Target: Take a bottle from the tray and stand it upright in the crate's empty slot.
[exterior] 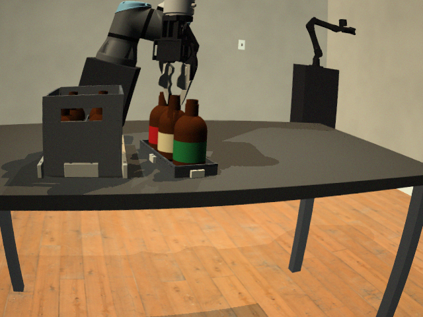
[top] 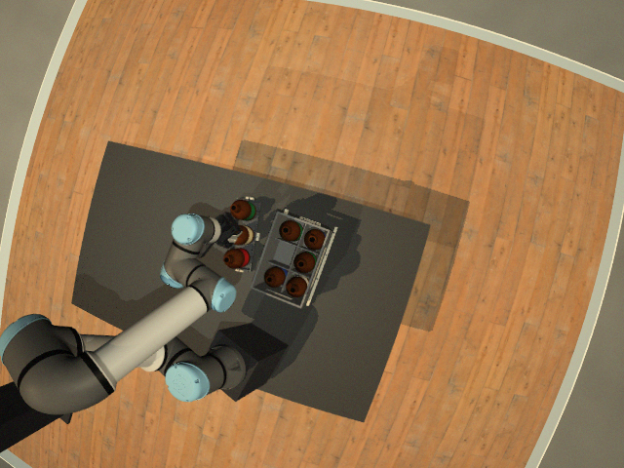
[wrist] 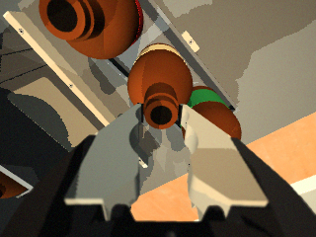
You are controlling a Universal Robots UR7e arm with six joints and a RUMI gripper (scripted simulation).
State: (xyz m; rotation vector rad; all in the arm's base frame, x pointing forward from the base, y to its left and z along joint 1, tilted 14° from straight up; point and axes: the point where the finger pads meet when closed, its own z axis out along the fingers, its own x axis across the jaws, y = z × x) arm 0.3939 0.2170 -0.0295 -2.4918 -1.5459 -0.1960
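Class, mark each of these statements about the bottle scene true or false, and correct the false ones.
1. The gripper is shut on the neck of the cream-label bottle. True.
2. The tray holds two bottles. False: three stand in it, with red, cream and green labels.
3. The crate holds five bottles, with one slot empty. True.
4. The empty slot is at a corner of the crate. False: it is a middle slot in the row nearer the tray.
5. The held bottle is the middle one of the row in the tray. True.
6. The green-label bottle lies on its side. False: it stands upright in the tray.
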